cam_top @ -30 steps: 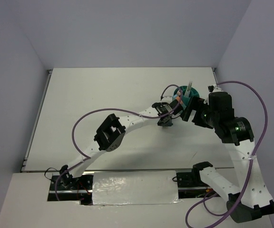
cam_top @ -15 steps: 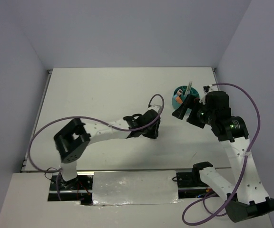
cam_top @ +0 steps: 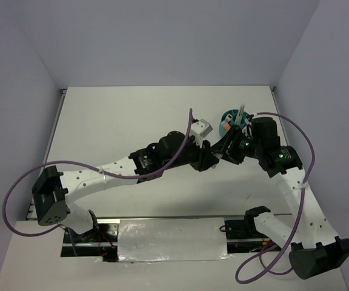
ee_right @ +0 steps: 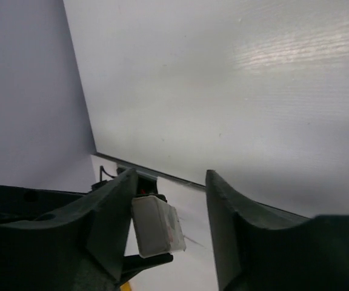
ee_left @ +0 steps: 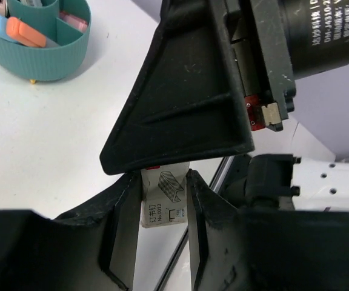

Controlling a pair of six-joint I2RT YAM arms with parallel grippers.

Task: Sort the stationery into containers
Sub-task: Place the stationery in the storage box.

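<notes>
Bright, even light, faint shadows, a glare streak across the table [ee_right: 283, 54].

small box [ee_left: 164, 203] marked "No.0012", Chinese characters

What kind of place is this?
Probably a robot testing booth in a lab: a left arm and right arm bolted to a plain white table, with bare walls close around it.

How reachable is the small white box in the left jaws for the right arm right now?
Probably yes: on the right arm the open jaws straddle the white box, nothing between; the left jaws grip only its other end.
</notes>
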